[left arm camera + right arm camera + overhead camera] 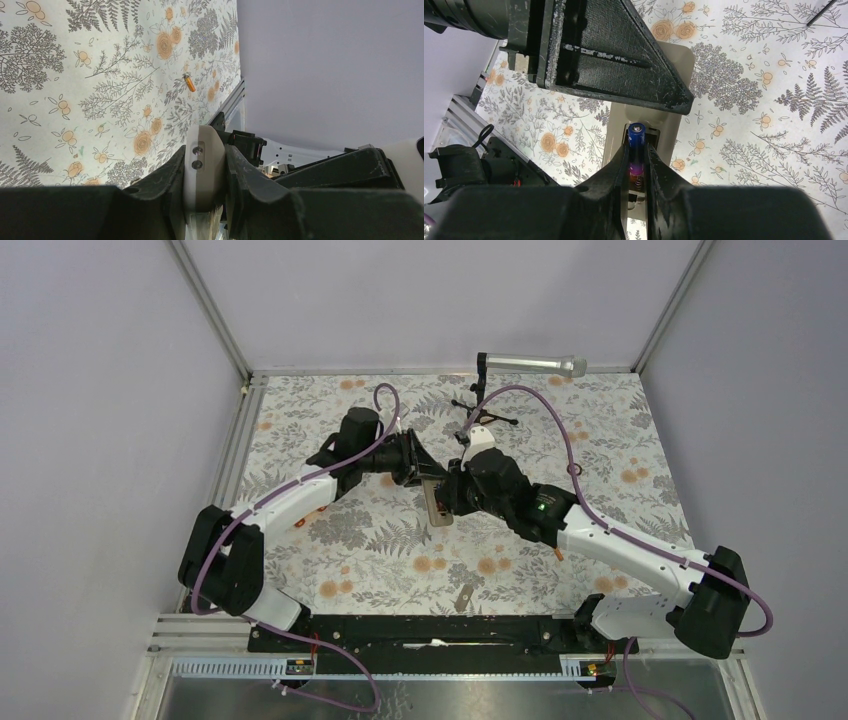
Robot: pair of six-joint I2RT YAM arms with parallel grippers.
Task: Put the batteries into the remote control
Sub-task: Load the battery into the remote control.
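Note:
My left gripper (428,480) is shut on the white remote control (437,508) and holds it edge-on above the middle of the table; in the left wrist view the remote (202,165) sits clamped between the fingers. My right gripper (638,150) is shut on the dark blue/purple battery (636,142), whose tip lies in the tan recess (669,125) on the remote's back, with a spring below it. The orange battery (189,82) lies loose on the floral cloth; it also shows in the top view (557,552) by the right arm.
A silver microphone (530,364) on a black stand (483,415) is at the back of the table. A small tan piece (465,597) lies near the front edge. Grey walls enclose the table on three sides.

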